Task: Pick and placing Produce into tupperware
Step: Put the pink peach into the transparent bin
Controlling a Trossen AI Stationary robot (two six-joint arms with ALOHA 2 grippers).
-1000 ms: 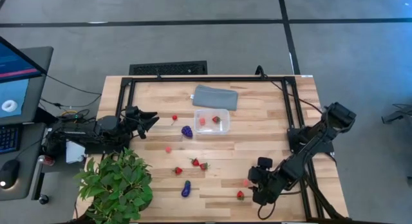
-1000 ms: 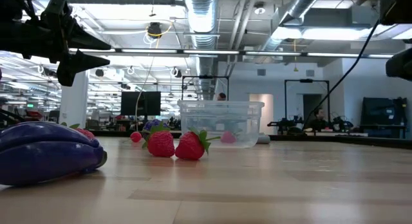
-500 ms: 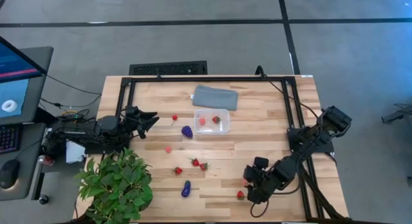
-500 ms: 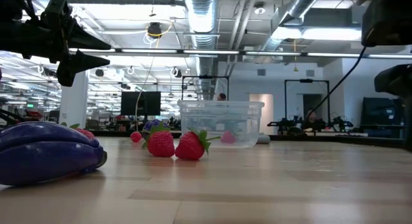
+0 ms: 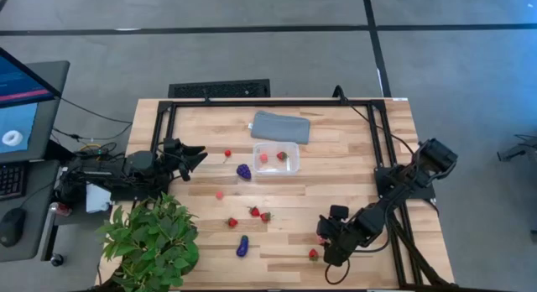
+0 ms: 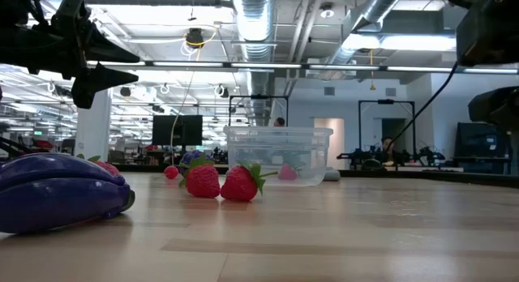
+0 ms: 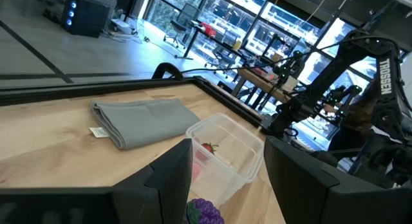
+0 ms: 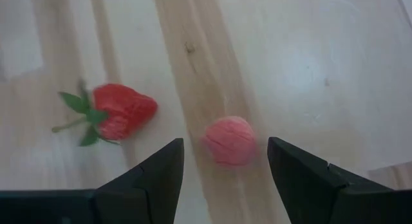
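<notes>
On the worktop (image 5: 336, 183), the tupperware (image 5: 276, 157) holds two fruits, a folded cloth (image 5: 280, 127) behind it; loose produce (image 5: 258, 214) lies scattered nearer the front edge, a potted plant (image 5: 151, 242) at the front-left corner.

Bright even overhead light, soft shadows, ceiling-lamp glare in low view, slight right-wrist blur.

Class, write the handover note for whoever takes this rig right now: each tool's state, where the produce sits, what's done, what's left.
Right tool: open, empty, poised above a pink fruit, strawberry beside it.
Left tool: open, empty, waiting at the table's left edge.
Done: two red pieces lie in the tupperware.
Left: the purple piece beside the box and the other fruits scattered across the table.
</notes>
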